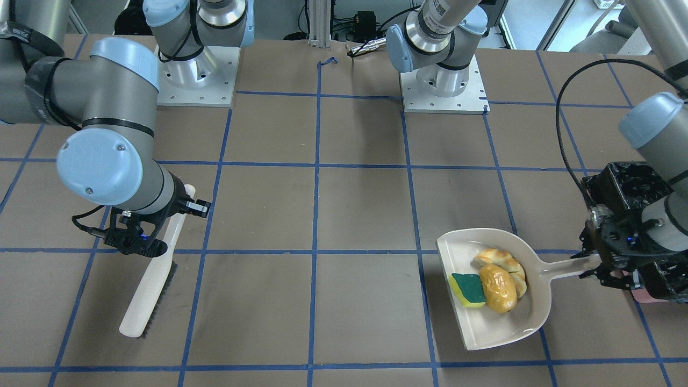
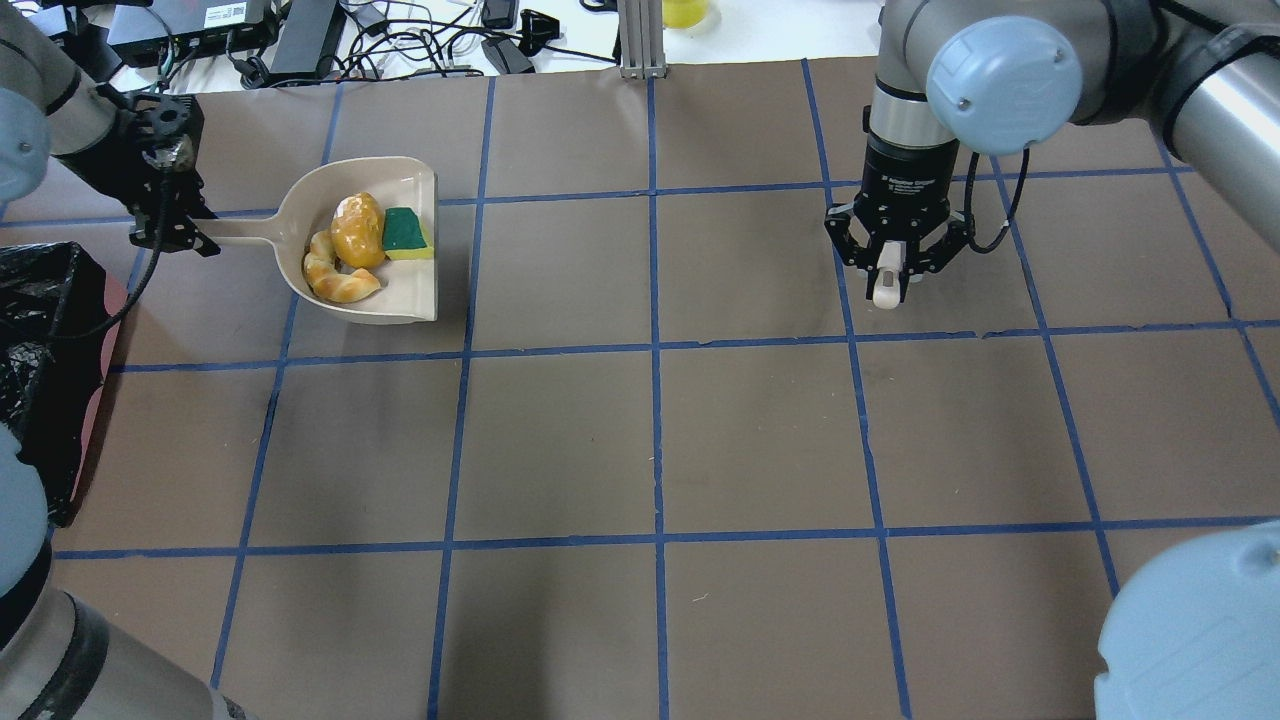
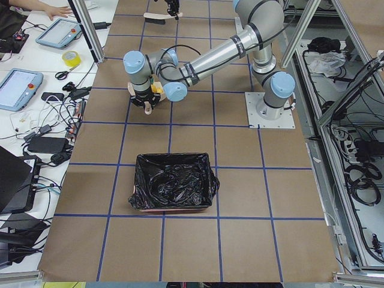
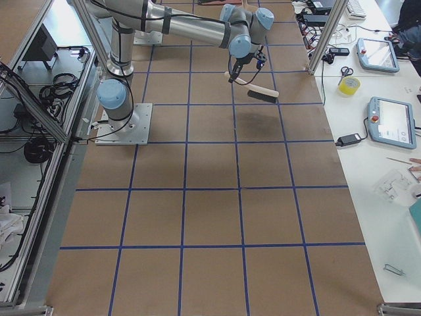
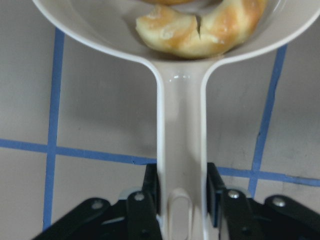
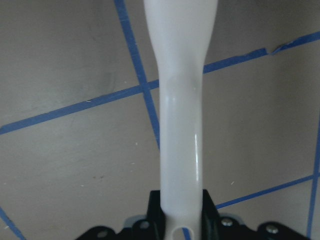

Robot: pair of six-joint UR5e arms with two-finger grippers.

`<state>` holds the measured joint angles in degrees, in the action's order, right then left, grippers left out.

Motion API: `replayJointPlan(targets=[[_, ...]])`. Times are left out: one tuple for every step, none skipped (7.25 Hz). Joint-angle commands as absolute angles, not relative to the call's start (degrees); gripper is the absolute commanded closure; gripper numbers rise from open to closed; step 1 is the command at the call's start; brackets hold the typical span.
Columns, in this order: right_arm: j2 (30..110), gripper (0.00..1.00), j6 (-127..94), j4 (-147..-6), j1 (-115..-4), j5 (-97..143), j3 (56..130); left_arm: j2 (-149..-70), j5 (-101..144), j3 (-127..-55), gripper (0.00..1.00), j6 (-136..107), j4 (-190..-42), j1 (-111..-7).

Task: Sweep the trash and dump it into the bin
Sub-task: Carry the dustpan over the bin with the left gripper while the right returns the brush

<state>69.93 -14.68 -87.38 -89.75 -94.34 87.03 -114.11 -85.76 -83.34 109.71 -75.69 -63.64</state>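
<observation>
My left gripper (image 2: 168,218) is shut on the handle of the beige dustpan (image 2: 400,300), as the left wrist view (image 5: 182,187) shows. In the pan lie the yellow-and-green sponge (image 2: 405,230), the golden-brown potato (image 2: 358,230) and the croissant-like bread (image 2: 335,282). The black-lined bin (image 2: 40,330) stands just beside my left gripper, and its pink base shows at the edge. My right gripper (image 2: 890,268) is shut on the handle of a white brush (image 1: 148,290), far from the pan, with the bristles tilted down toward the table.
The two arm bases (image 1: 196,75) (image 1: 443,86) sit at the robot's table edge. Blue tape lines cross the brown table cover (image 2: 650,440). Tablets, tape and cables lie on a side table (image 3: 36,84) beyond the far edge.
</observation>
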Motion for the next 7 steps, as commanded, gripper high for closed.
replayJointPlan(targets=[[70.31,1.00,-4.71,-87.71,-84.40,-102.51,89.73,-113.12,-85.61,-78.43,1.00,120.63,-85.11,-56.55],[70.23,1.00,2.56,-91.37,-81.68,-104.31,91.22,-113.12,-85.61,-76.40,1.00,124.94,-88.04,-53.12],[70.31,1.00,8.03,-95.58,-77.30,-104.59,94.01,-113.20,-86.13,-74.29,1.00,129.94,-91.29,-50.04],[71.36,1.00,11.48,-101.63,-75.17,-104.59,97.61,-114.16,-86.57,-71.83,1.00,133.64,-93.15,-46.44],[71.72,1.00,15.52,-110.04,-74.80,-105.29,100.60,-115.04,-87.44,-68.94,1.00,137.86,-94.64,-43.45],[71.54,1.00,17.64,-113.17,-74.45,-104.94,101.85,-115.40,-87.45,-66.47,1.00,143.12,-95.62,-41.16],[71.46,1.00,18.45,-113.29,-73.57,-104.51,101.95,-116.18,-87.54,-65.14,1.00,148.05,-95.62,-38.87]])
